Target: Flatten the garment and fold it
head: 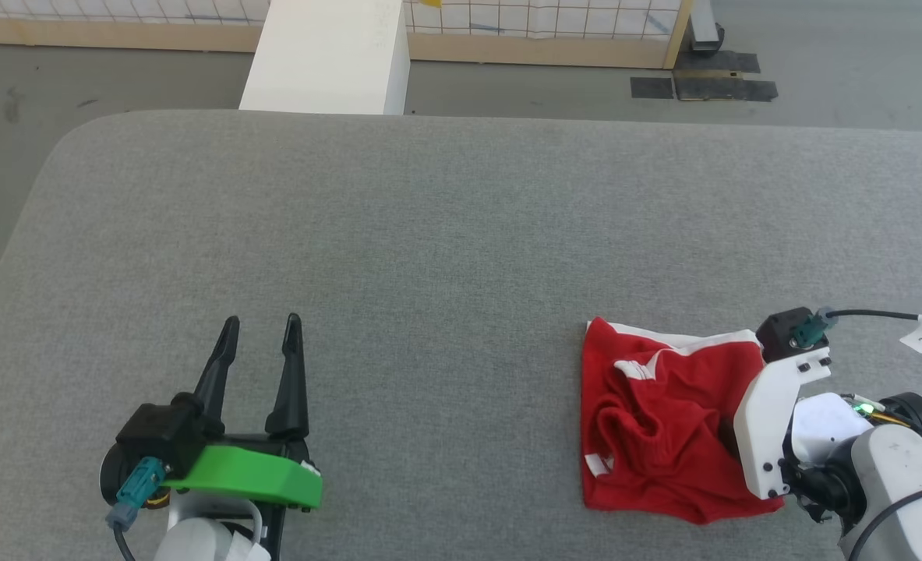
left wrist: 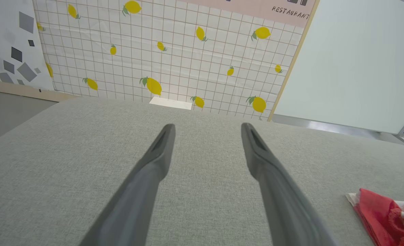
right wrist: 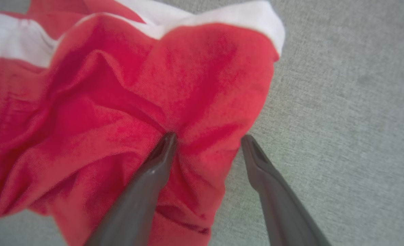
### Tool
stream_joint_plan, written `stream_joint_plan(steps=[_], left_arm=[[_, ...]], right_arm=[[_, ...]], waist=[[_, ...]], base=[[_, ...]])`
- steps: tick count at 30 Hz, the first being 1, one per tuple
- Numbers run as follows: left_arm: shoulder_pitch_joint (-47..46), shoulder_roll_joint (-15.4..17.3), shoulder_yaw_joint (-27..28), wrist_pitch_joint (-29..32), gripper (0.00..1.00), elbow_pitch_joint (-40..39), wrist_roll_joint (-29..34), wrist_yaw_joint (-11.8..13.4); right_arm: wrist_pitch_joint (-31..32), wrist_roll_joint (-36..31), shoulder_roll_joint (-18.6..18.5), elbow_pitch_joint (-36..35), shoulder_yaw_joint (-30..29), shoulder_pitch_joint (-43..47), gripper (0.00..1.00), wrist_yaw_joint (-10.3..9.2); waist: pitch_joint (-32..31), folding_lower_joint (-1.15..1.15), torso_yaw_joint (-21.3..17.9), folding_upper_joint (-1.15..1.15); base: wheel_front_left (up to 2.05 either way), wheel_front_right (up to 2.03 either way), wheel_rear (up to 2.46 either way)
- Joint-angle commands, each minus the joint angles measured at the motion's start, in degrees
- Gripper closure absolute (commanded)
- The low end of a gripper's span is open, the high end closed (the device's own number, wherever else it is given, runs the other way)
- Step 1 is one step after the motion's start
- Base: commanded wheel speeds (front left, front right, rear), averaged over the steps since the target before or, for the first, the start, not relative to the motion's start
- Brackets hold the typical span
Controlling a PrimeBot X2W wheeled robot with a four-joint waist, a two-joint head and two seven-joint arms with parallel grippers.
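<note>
Garment (head: 655,421) bunched on the near right of the table (head: 429,234); both grippers spread.
Garment lies crumpled, not flat, with its white trim along the far edge and deep folds through the red middle. Right gripper (right wrist: 209,136) stands over the garment's right edge with jaws wide apart and nothing pinched: one finger (right wrist: 154,171) presses into the red cloth where the creases meet, and the other sits just off the edge above the bare table. Left gripper (head: 263,319) is at the near left, well apart from the garment, fingers parted and empty above the grey surface.
</note>
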Motion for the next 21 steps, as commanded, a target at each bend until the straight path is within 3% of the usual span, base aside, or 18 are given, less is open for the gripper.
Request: stream_joint_plan(steps=[1,6,7,8,9,16,21], left_arm=[[-0.9,-0.2,-0.1,-0.2,0.00,0.1,-0.6,-0.4],[-1.0,-0.2,-0.1,-0.2,0.00,0.2,-0.8,-0.4],[-1.0,-0.2,-0.1,-0.2,0.00,0.3,-0.8,-0.4],[-1.0,-0.2,-0.1,-0.2,0.00,0.3,-0.8,-0.4],[-1.0,-0.2,-0.1,-0.2,0.00,0.3,-0.9,-0.4],[-1.0,-0.2,-0.3,-0.2,0.00,0.2,-0.9,-0.4],[-0.8,-0.2,-0.2,-0.2,0.00,-0.2,-0.9,-0.4]], right_arm=[[0.7,-0.6,0.6,0.7,0.2,-0.6,0.00,-0.09],[3.0,-0.4,1.1,1.9,0.9,0.0,0.00,-0.09],[3.4,-0.3,1.1,2.0,0.7,0.1,0.68,-0.09],[3.5,-0.2,1.1,2.0,0.6,0.3,0.91,-0.09],[3.8,-0.1,1.1,2.0,0.6,0.4,1.00,-0.09],[2.0,0.3,-0.3,-0.1,0.5,-0.3,1.00,-0.09],[1.9,2.4,-3.4,-4.9,3.9,-1.7,1.00,-0.09]], waist=[[0.2,0.00,0.4,0.00],[0.3,0.00,0.7,0.00],[0.3,0.00,0.7,0.00],[0.2,0.00,0.7,0.00],[0.3,0.00,0.8,0.00],[0.0,0.00,0.8,0.00],[-0.2,0.00,-0.8,0.00]], base=[[0.00,0.00,0.00],[0.00,0.00,0.00],[0.00,0.00,0.00],[0.00,0.00,0.00],[0.00,0.00,0.00],[0.00,0.00,0.00],[0.00,0.00,0.00]])
